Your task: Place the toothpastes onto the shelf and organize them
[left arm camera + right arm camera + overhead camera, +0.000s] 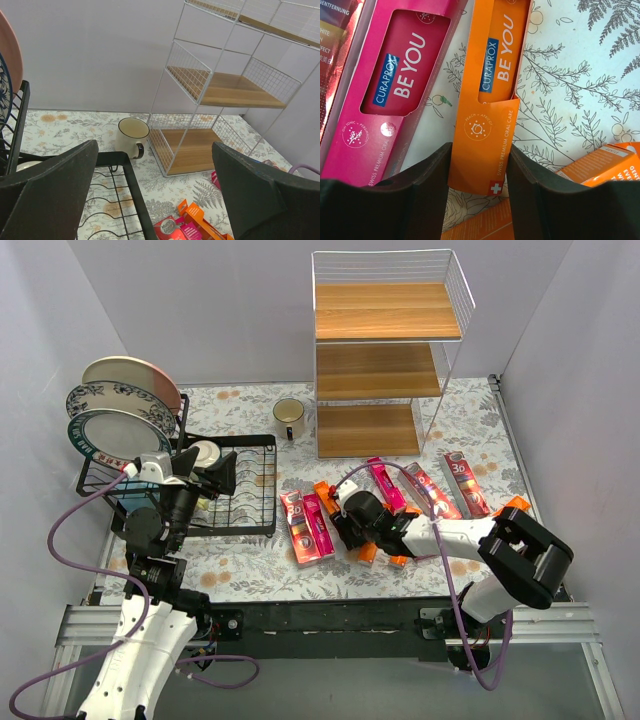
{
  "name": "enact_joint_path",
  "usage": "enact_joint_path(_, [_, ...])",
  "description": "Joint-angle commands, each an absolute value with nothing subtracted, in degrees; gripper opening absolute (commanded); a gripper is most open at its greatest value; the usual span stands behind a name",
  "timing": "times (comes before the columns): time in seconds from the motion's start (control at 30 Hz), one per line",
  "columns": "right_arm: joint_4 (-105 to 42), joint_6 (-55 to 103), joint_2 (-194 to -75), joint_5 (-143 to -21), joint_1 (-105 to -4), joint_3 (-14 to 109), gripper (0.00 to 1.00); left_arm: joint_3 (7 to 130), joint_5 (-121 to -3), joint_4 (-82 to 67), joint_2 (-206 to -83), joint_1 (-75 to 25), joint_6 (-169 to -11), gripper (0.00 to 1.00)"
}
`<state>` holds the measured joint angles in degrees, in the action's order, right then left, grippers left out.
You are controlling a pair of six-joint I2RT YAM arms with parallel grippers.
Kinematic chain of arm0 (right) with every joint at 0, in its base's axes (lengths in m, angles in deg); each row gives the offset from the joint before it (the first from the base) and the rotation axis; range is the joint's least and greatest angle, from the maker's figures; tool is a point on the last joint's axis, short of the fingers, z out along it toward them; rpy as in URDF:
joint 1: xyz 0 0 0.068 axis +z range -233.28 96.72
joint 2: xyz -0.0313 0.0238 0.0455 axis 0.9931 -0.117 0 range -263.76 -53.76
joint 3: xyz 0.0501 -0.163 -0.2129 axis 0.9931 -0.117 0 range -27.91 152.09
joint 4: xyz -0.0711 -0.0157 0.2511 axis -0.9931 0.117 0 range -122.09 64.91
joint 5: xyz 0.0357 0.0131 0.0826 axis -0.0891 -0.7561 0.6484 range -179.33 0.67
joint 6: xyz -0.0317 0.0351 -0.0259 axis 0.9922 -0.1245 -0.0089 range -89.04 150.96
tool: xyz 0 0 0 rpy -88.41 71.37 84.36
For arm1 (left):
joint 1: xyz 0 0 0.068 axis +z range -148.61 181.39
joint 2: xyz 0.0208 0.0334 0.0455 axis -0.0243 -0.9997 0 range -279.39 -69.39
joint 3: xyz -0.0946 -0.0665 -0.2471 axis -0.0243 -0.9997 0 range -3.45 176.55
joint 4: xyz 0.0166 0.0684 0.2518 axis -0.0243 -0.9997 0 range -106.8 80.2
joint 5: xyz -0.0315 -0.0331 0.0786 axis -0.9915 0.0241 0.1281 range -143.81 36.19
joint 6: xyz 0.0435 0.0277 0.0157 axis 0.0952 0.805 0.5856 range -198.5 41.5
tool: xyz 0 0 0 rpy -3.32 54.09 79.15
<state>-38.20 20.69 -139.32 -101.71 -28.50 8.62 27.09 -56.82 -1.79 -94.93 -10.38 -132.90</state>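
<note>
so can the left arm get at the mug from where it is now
Probably yes: the left gripper hangs open above the dish rack, and the mug stands just past it, beside the shelf, with nothing between.

Matt black plastic fingers (420, 200) of my right hand (479, 172), smooth printed card of the orange toothpaste carton (495, 75), faint sheen on the pink carton (395, 85), shelf (385, 325) of white coated wire and grained wooden boards, matt floral-printed surface (470, 420), glazed mug (289, 418).
</note>
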Motion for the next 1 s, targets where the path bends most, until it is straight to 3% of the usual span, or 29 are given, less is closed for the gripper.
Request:
enact_joint_path(0.0, [-37.1, 22.2, -139.8, -102.7, -28.2, 9.2, 0.54, 26.6, -56.6, -1.9, -95.4, -10.5, -132.6, 0.98])
enact_joint_path(0.13, [-37.4, 22.2, -138.1, -103.2, -28.1, 7.7, 0.52, 26.8, -57.1, -2.5, -96.5, -10.5, -132.9, 0.98])
enact_joint_path(0.33, [-36.8, 21.8, -133.3, -104.0, -28.1, 5.9, 0.31, 27.2, -59.5, -2.8, -98.0, -10.5, -132.6, 0.98])
enact_joint_path(0.43, [-34.1, 21.8, -129.9, -105.0, -28.1, 6.9, 0.25, 27.3, -59.4, -2.9, -98.6, -10.5, -132.4, 0.98])
enact_joint_path(0.7, [-24.9, 21.9, -123.5, -112.2, -28.2, 15.7, 0.24, 27.6, -60.0, -2.4, -100.4, -10.5, -132.6, 0.98])
enact_joint_path(0.97, [-21.6, 21.6, -126.7, -114.0, -33.1, 25.0, 0.23, 27.3, -58.2, -3.6, -95.6, -10.5, -132.4, 0.98])
